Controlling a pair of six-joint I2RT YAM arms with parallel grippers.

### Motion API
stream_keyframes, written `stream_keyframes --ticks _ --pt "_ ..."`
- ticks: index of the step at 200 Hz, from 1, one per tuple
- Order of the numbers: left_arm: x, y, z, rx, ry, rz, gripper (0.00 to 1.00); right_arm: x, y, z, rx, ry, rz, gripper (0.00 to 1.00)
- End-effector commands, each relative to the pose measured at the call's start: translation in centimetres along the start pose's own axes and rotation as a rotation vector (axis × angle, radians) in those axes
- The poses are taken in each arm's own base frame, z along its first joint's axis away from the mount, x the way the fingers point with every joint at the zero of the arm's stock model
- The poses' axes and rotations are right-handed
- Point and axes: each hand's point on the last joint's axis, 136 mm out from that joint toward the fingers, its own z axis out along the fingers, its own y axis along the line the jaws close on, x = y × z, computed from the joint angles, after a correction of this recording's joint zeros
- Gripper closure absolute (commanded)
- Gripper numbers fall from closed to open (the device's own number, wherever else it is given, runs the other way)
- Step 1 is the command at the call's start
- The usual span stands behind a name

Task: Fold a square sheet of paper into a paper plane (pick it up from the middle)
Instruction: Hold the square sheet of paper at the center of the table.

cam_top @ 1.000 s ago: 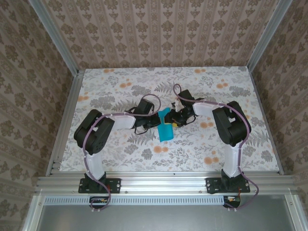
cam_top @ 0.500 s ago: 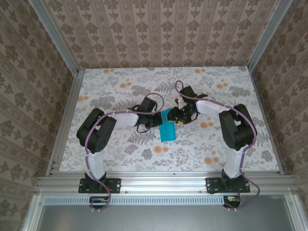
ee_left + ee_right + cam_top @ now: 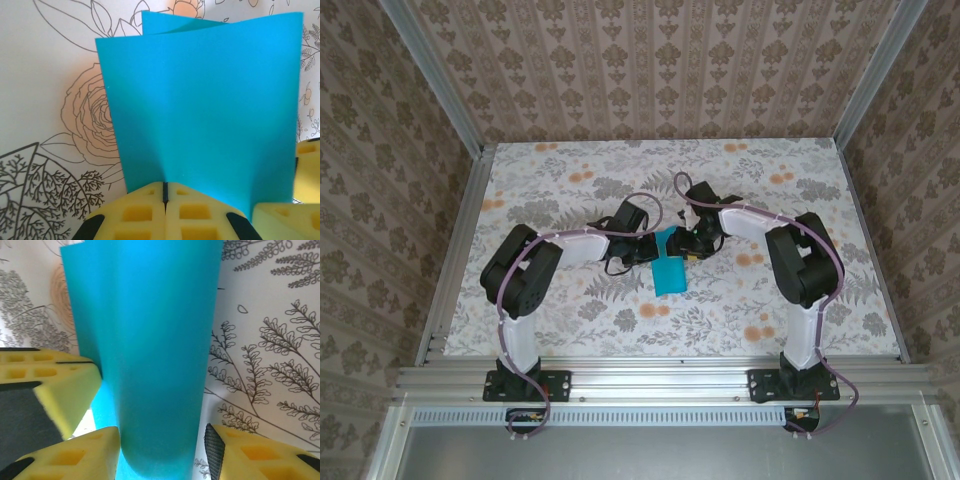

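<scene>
At the centre of the bench [image 3: 570,170], the square sheet of paper [image 3: 669,272] sits part-folded between the two tools. Its near portion lies on the surface and its far portion is raised.

Change over the last second:
- The sheet has barely moved.
- The left arm [image 3: 570,245] has edged inward toward the sheet.
- The right arm [image 3: 760,225] has swung its elbow outward and back again, and its wrist now sits close to where it was.

Judgement: the right arm is repositioning for a fresh hold or a press while the left arm anchors the paper. The sheet is doubled over but shows no pointed nose, so the task appears to be at an early fold.

Left tool [image 3: 165,194]: pads fully closed and clamping the sheet's edge at their seam. The paper rises from the grip in two layers, with the rear layer showing above the front one.

Right tool [image 3: 162,452]: jaws partly apart, straddling the curved sheet. One pad is close against the paper and the other stands clear of it, so nothing is clamped.

Pose: both arms reach inward from their bases, forearms converging low over the bench, with the tools facing each other across the sheet
</scene>
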Motion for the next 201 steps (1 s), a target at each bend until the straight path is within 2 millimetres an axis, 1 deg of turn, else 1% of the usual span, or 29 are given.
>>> stream_keyframes --ticks 1,13,27,47,64,90,112,128,161,188,191,201 --pt "0.2 -0.8 -0.3 0.002 0.021 0.018 0.99 0.1 -0.9 0.3 0.043 0.016 0.003 0.53" --pt "-0.1 -1.3 -0.8 0.014 0.009 0.026 0.96 0.2 -1.5 0.5 0.061 0.016 0.013 0.58" --pt "-0.6 -2.0 -1.6 0.028 -0.007 0.038 0.92 0.2 -1.9 0.6 0.068 0.011 0.021 0.59" --pt "-1.4 -2.3 -2.9 0.031 -0.038 0.043 0.83 0.2 -2.2 0.5 0.065 0.006 0.033 0.6" --pt "-2.1 -2.0 -4.0 0.022 -0.073 0.038 0.75 0.4 -2.3 0.6 0.067 0.012 0.036 0.61" --pt "-2.8 -0.8 -5.4 -0.011 -0.122 0.009 0.68 0.6 -2.7 0.8 0.07 0.018 0.043 0.62" --pt "-3.1 0.3 -6.0 -0.03 -0.142 -0.017 0.66 0.7 -3.0 0.8 0.077 0.021 0.043 0.64" --pt "-3.0 1.0 -6.0 -0.044 -0.139 -0.029 0.66 0.7 -3.2 0.9 0.079 0.023 0.044 0.65" --pt "-2.9 1.6 -6.0 -0.056 -0.14 -0.037 0.66 0.6 -3.3 0.9 0.082 0.021 0.038 0.65" --pt "-2.9 2.0 -6.3 -0.073 -0.147 -0.041 0.66 1.0 -3.6 1.2 0.09 0.033 0.059 0.65" --pt "-2.8 2.1 -6.3 -0.075 -0.149 -0.04 0.66 0.5 -3.4 1.4 0.08 0.015 0.052 0.65" --pt "-2.8 2.2 -6.4 -0.08 -0.152 -0.038 0.66 0.6 -3.4 1.6 0.069 0.022 0.053 0.65"
